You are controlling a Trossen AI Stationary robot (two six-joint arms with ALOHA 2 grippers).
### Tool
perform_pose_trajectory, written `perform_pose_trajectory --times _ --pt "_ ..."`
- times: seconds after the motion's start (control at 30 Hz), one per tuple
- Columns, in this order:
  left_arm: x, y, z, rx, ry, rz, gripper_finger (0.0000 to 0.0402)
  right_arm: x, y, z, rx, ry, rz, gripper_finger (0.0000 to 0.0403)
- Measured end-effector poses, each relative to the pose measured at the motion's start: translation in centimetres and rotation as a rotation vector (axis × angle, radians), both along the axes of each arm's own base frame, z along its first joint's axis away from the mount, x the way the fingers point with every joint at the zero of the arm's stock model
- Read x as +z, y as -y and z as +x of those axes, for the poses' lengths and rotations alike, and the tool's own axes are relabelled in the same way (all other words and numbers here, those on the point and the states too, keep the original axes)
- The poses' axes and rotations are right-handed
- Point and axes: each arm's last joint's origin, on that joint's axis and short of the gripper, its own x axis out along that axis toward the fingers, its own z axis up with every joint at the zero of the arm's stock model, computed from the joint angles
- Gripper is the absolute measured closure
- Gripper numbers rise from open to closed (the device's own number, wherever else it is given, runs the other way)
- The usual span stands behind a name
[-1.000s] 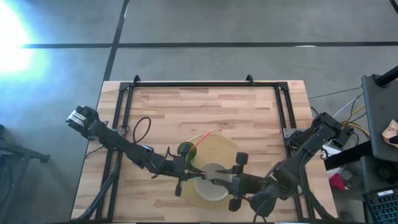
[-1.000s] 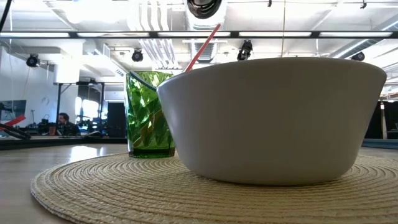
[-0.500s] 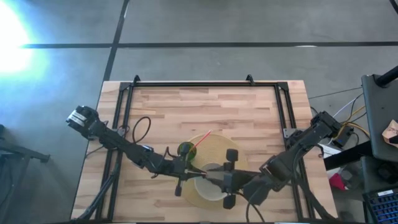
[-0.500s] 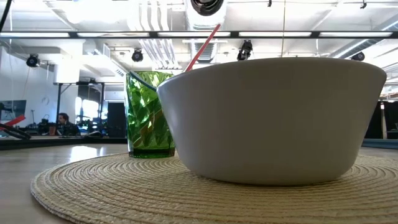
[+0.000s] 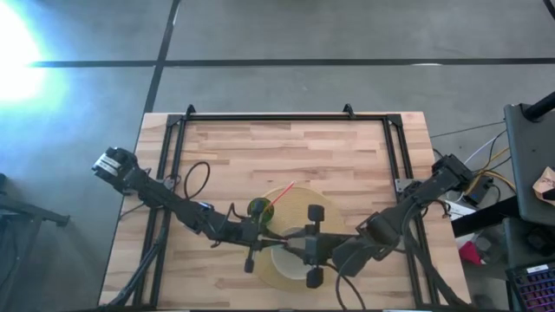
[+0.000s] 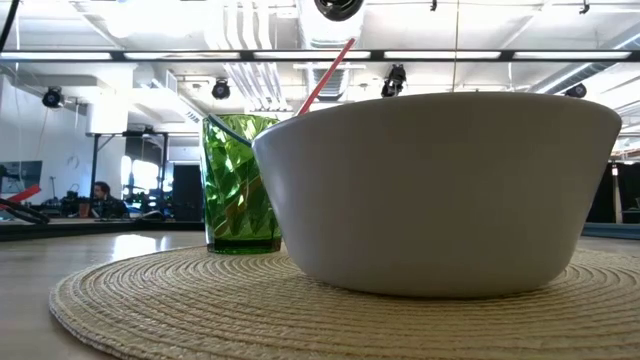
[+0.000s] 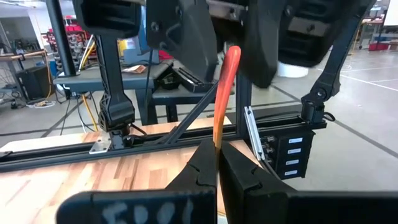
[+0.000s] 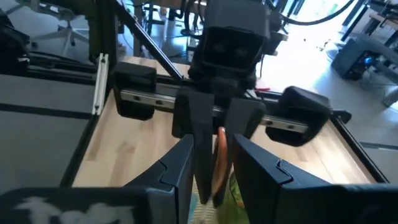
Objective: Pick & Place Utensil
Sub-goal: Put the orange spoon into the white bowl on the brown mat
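The two arms meet nose to nose right over the white bowl (image 5: 291, 258), which sits on a round woven mat (image 5: 328, 208) on the wooden table (image 5: 260, 152).

The left gripper (image 5: 265, 243) reaches in from the left side of the bowl and is closed tight on an orange utensil (image 7: 222, 93). In the left wrist view the handle rises straight up from between its two dark fingers (image 7: 200, 168), which are pinched together with no gap beyond the handle itself.

The right gripper (image 5: 299, 250) comes in from the other side of the bowl. In the right wrist view its own two fingers (image 8: 180, 168) stand apart, one on either side of the left gripper's fingers, with the orange utensil (image 8: 219, 163) in the space between them. I cannot tell whether the right fingers touch the utensil or only bracket it.

Just beside the bowl, on the mat and towards the far side of the table, stands a green faceted glass (image 6: 240, 185) with a red straw (image 6: 325, 78) leaning out of it towards the far right. From table height the bowl (image 6: 440, 190) fills most of the scene and the fingers of both grippers are above the view.

Far behind the glass, in the room beyond the table, a person (image 6: 103, 198) sits at a desk.
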Motion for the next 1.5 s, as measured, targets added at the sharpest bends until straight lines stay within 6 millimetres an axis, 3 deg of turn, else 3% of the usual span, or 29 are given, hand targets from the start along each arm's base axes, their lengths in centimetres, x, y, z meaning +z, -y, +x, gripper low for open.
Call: perform_pose_trajectory --times 0.23,0.47,0.67,1.07,1.33,1.5 --pt "0.3 0.0 0.1 0.002 0.012 0.017 0.0401 -0.5 0.1 0.6 0.0 -0.005 -0.023 0.0319" --pt "0.3 0.0 0.1 0.001 0.012 0.018 0.0401 -0.5 0.1 0.6 -0.014 0.0 0.004 0.0387" --pt "0.3 0.0 0.1 0.001 0.011 0.019 0.0398 -0.5 0.1 0.6 -0.021 -0.001 0.019 0.0392" --pt "0.3 0.0 0.1 0.005 0.021 0.075 0.0334 -0.9 0.2 0.4 -0.028 -0.034 0.024 0.0394" --pt "0.3 -0.1 0.1 0.021 0.02 0.076 0.0264 -1.9 0.6 -0.2 -0.066 -0.139 0.016 0.0394" --pt "0.6 -0.2 0.0 0.054 0.025 0.071 0.0244 -2.3 0.9 -0.9 -0.086 -0.204 -0.002 0.0394"
